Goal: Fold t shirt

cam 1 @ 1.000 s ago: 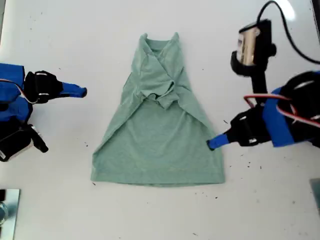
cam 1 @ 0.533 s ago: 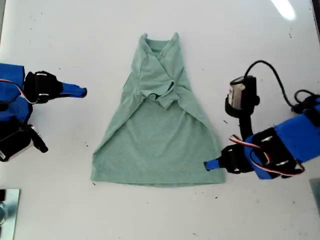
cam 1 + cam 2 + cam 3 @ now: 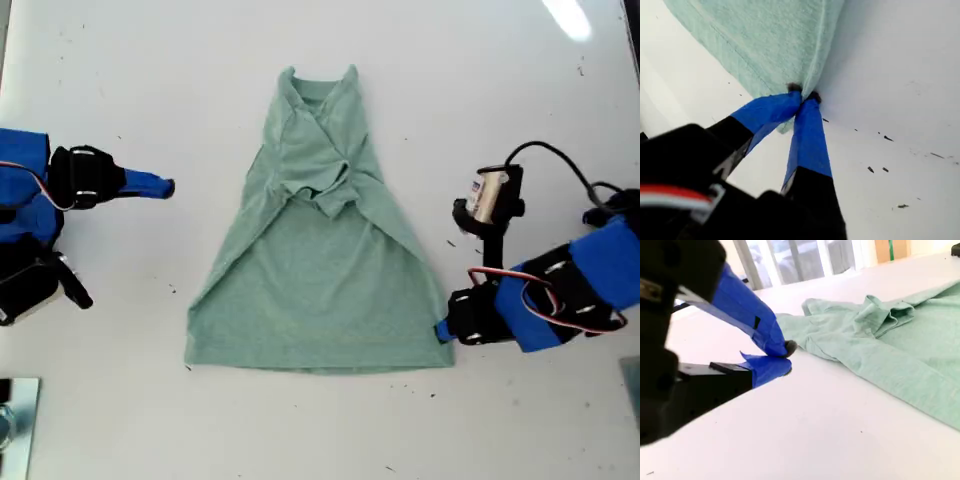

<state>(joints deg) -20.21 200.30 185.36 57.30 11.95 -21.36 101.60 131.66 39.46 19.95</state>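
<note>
The t shirt is lying flat in the middle of the white table, neck toward the far edge of the exterior view, both sleeves already folded inward and overlapping across the chest, the hem spreading wide toward the view's near edge. My first gripper is reaching in from the exterior view's right and meeting the hem corner on that side; in the first wrist view its blue-taped fingers are pressing together on the edge of the pale green cloth, pinching that corner against the tabletop. Black specks are dotting the table surface beside the fingers. My second gripper is sitting at the exterior view's left, well apart from the shirt, its tip pointing toward the garment's sleeve region. In the second wrist view its blue-taped fingers are drawn nearly together, holding nothing, with the bunched fabric lying beyond them on the table. A camera on a black stalk is rising above the first arm
</note>
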